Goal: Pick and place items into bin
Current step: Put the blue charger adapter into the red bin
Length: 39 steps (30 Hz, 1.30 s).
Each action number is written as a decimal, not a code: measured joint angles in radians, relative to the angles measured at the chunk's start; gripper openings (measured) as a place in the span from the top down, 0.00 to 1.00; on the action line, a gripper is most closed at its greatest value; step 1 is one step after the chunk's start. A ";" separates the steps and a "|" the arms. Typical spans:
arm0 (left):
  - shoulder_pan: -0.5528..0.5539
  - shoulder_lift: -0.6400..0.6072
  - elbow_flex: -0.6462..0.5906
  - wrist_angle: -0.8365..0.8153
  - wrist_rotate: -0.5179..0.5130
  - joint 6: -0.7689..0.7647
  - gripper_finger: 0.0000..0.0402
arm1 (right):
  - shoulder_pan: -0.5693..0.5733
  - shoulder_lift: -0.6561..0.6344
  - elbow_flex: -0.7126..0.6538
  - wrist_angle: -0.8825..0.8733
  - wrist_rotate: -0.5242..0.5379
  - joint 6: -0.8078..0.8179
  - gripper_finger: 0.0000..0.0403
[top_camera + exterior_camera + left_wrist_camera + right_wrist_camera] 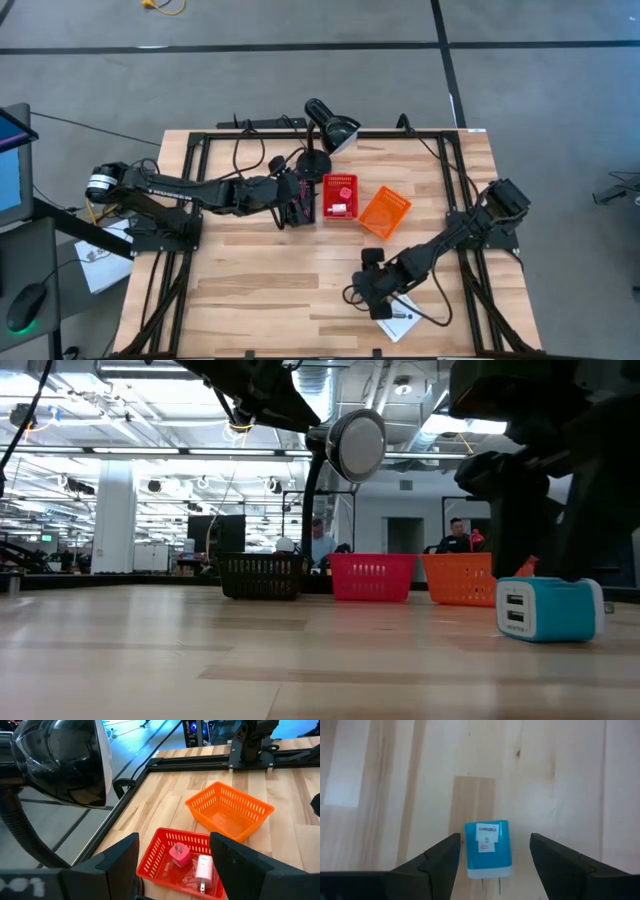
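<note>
Right jaws open astride blue cube | likely untouched

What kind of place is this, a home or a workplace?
Probably a robotics lab in a large open office. The wooden table carries two robot arms on a metal frame, people sit at desks in the room behind, and the ceiling shows bare ducts and strip lights.

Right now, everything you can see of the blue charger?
The blue charger is a small rounded block, glossy blue plastic with a white face holding two USB ports, a white label on one side and two metal prongs. It lies on the table near the front right, between the right tool's open fingers, untouched.
</note>
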 joint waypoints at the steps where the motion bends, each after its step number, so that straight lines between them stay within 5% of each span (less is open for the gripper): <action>1: 0.000 0.000 0.000 0.000 0.000 0.000 0.42 | 0.004 0.000 0.000 0.000 -0.010 0.005 0.42; 16: 0.000 0.000 0.000 0.007 0.000 -0.039 0.42 | 0.017 0.053 -0.005 -0.009 0.002 0.039 0.45; 27: 0.000 0.000 0.000 -0.003 -0.001 -0.038 0.42 | 0.002 0.073 0.000 0.010 0.061 0.042 0.66; 32: 0.000 0.000 0.000 0.005 -0.006 -0.035 0.42 | -0.026 0.044 0.002 0.009 0.212 0.041 0.66; 39: 0.000 0.000 0.000 0.013 -0.169 -0.061 0.43 | -0.134 0.015 0.063 -0.045 0.603 0.041 0.62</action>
